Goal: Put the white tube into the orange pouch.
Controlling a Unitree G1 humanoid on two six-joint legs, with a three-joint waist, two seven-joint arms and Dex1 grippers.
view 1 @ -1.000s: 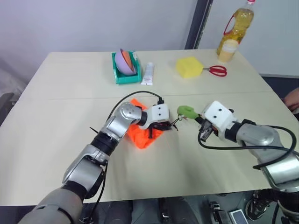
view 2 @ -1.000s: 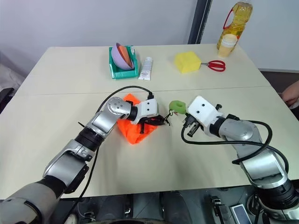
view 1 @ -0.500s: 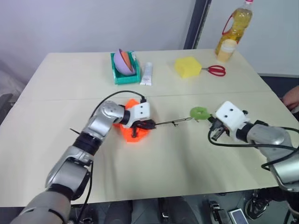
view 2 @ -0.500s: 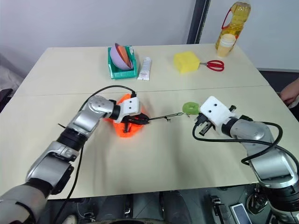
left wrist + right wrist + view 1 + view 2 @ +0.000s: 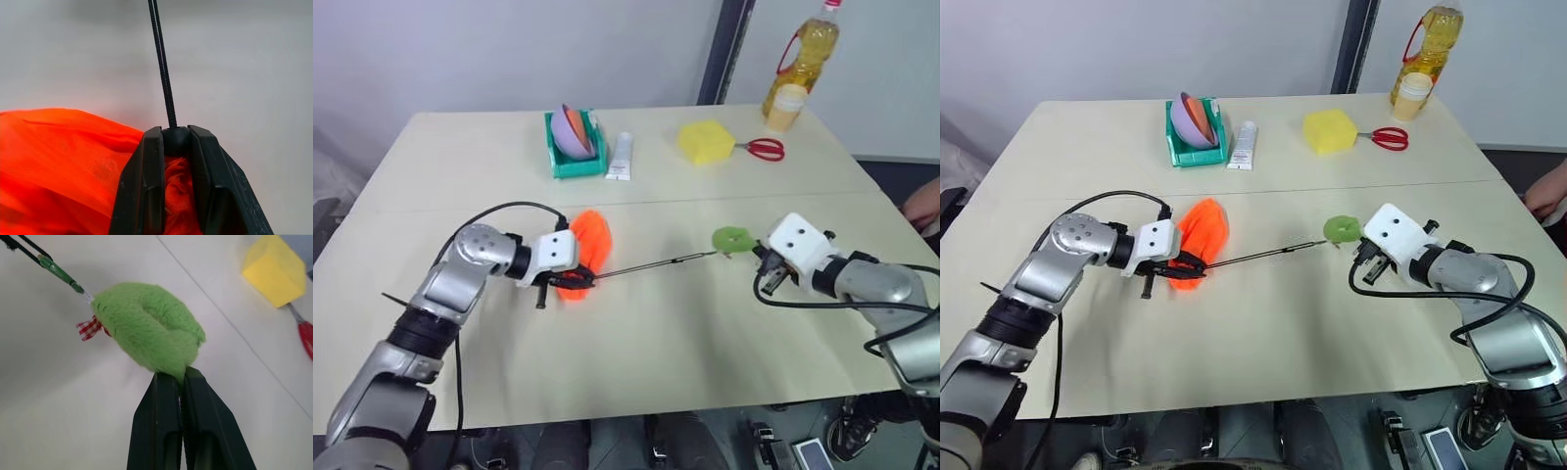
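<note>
Pale beige table (image 5: 705,343) with a seam across it, plain light-grey wall (image 5: 509,49) behind, dark vertical post (image 5: 722,49)

Scene evenly and brightly lit from overhead; only soft, faint shadows are cast on the table (image 5: 705,323). No glare. Background in left wrist view is blurred out.

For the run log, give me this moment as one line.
left gripper: shut on orange pouch | right gripper: shut on green charm | cord: taut
</note>
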